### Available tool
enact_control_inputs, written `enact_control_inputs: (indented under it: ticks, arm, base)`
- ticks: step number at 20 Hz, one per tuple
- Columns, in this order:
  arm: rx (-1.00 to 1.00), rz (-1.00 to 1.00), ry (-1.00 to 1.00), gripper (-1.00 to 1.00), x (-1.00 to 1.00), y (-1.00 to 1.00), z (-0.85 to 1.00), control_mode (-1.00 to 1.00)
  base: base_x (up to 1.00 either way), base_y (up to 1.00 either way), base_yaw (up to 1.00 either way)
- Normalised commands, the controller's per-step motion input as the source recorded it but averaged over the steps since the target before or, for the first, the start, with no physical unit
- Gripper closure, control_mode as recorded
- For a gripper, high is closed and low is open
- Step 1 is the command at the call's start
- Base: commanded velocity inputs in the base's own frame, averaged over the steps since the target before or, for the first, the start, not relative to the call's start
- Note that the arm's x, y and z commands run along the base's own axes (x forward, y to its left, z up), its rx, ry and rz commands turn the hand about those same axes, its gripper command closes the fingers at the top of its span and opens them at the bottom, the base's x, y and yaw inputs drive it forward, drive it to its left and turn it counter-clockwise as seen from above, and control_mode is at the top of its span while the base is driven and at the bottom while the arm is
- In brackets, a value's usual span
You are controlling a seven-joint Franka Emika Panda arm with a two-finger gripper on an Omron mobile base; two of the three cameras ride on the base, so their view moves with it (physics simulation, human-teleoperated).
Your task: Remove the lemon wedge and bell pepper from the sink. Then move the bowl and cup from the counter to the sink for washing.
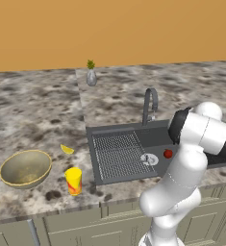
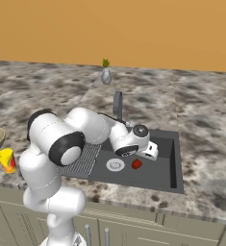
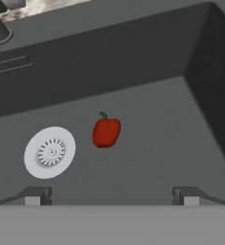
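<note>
Bell pepper [image 3: 106, 132] lies on the floor of the sink [image 3: 181, 124], red with a short green stem, just beside the pale round drain [image 3: 50, 152] and not touching it. From the right base camera the pepper [image 2: 136, 164] sits right of the drain [image 2: 115, 165], in the open basin.

My gripper [image 3: 111, 195] hangs above the basin, looking down at the pepper. Jaws spread wide, nothing between them; fingertips [image 3: 37, 196] frame the basin floor below the pepper, well apart from it. From the right base camera my hand [image 2: 149, 150] is over the sink [image 2: 177, 163], above and just right of the pepper.

Ribbed drainboard [image 1: 118, 154] takes the left part of the sink; grey arched faucet [image 1: 150, 103] stands at the back rim.

Lemon wedge [image 1: 67, 149] rests on the counter [image 1: 32, 110], left of the sink, out of the basin. Cup [image 1: 73, 180], yellow with a red mark, stands upright near the counter's front edge. Bowl [image 1: 25, 168] sits upright to the cup's left, near but apart.

Grey vase with green plant [image 1: 91, 73] at the back of the counter, by the wall.
</note>
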Motion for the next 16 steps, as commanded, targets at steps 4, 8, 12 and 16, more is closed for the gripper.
enact_control_inputs:
  ticks: [4, 8, 12, 16]
  arm:
    - [0.00, 0.00, 0.00, -1.00, 0.15, -0.07, -0.08, -1.00]
    - [0.02, 0.00, 0.00, -1.00, 0.14, -0.05, -0.04, -1.00]
    - [0.03, 0.00, 0.00, -1.00, 0.10, -0.01, -0.03, -1.00]
    - [0.04, 0.00, 0.00, -1.00, 0.06, -0.01, -0.06, -1.00]
  base:
    - [0.00, 0.00, 0.00]
    - [0.00, 0.00, 0.00]
    - [0.00, 0.00, 0.00]
    - [0.00, 0.00, 0.00]
